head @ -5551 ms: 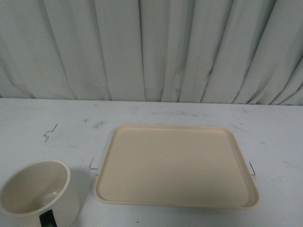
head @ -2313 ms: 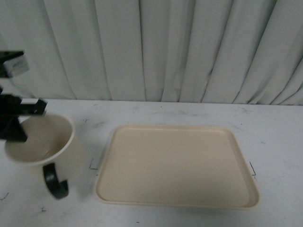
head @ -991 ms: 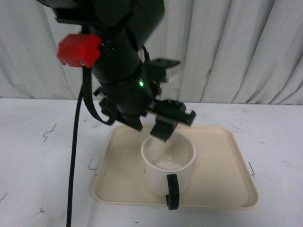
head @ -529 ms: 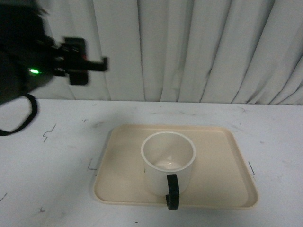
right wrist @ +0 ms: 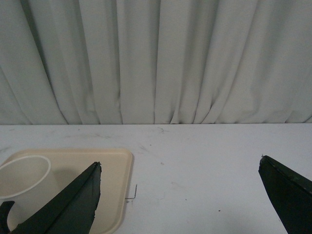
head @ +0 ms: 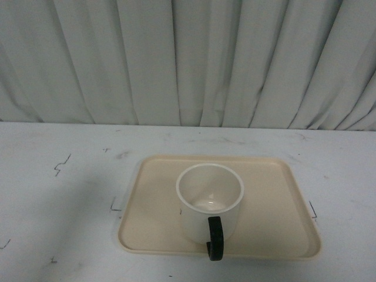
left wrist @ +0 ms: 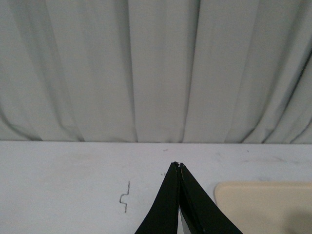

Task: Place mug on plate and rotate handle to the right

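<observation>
Tabletop (right wrist: 204,156): mug (right wrist: 22,176) partly behind right jaws

No words, labels, brands or numbers can be read on the mug (head: 209,202), the plate (head: 153,200), the worktop (head: 59,205) or the curtain (head: 176,59).

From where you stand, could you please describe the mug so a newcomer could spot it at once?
A beige plate lies on the white table. The mug stands upright on it, toward its near edge. It is cream-white, with a black handle facing the camera.
</observation>
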You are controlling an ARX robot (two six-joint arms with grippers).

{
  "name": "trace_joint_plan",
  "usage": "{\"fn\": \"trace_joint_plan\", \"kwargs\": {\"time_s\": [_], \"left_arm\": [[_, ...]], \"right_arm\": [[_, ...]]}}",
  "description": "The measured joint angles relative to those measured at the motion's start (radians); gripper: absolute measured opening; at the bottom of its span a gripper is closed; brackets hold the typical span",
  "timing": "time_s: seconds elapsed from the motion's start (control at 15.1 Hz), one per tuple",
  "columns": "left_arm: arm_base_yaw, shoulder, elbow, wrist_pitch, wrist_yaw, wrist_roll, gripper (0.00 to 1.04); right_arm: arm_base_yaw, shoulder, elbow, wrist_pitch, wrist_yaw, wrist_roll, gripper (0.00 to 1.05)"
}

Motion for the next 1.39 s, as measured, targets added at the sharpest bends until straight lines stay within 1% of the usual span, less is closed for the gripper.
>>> {"fn": "trace_joint_plan", "kwargs": {"time_s": [0.13, 0.26, 0.33, 0.4, 0.46, 0.79, 0.99, 1.39], "left_arm": [[0.025, -0.041, -0.084, 0.032, 0.03, 0.0, 0.02], [0.046, -0.143, -0.132, -0.039, 0.046, 0.0, 0.02], [0.082, -0.19, -0.139, -0.065, 0.101, 0.0, 0.02], [0.116, -0.242, -0.148, -0.099, 0.118, 0.0, 0.02], [0.124, -0.291, -0.161, -0.139, 0.115, 0.0, 0.02], [0.121, -0.556, -0.199, -0.364, 0.123, 0.0, 0.02], [0.121, -0.616, -0.202, -0.422, 0.123, 0.0, 0.02], [0.121, -0.851, -0.202, -0.64, 0.123, 0.0, 0.02]], "right_arm": [[0.0, 0.0, 0.0, 0.0, 0.0, 0.0, 0.98], [0.0, 0.0, 0.0, 0.0, 0.0, 0.0, 0.98], [0.0, 0.0, 0.0, 0.0, 0.0, 0.0, 0.98], [0.0, 0.0, 0.0, 0.0, 0.0, 0.0, 0.98], [0.0, 0.0, 0.0, 0.0, 0.001, 0.0, 0.98], [0.0, 0.0, 0.0, 0.0, 0.0, 0.0, 0.98], [0.0, 0.0, 0.0, 0.0, 0.0, 0.0, 0.98], [0.0, 0.0, 0.0, 0.0, 0.0, 0.0, 0.98]]}}
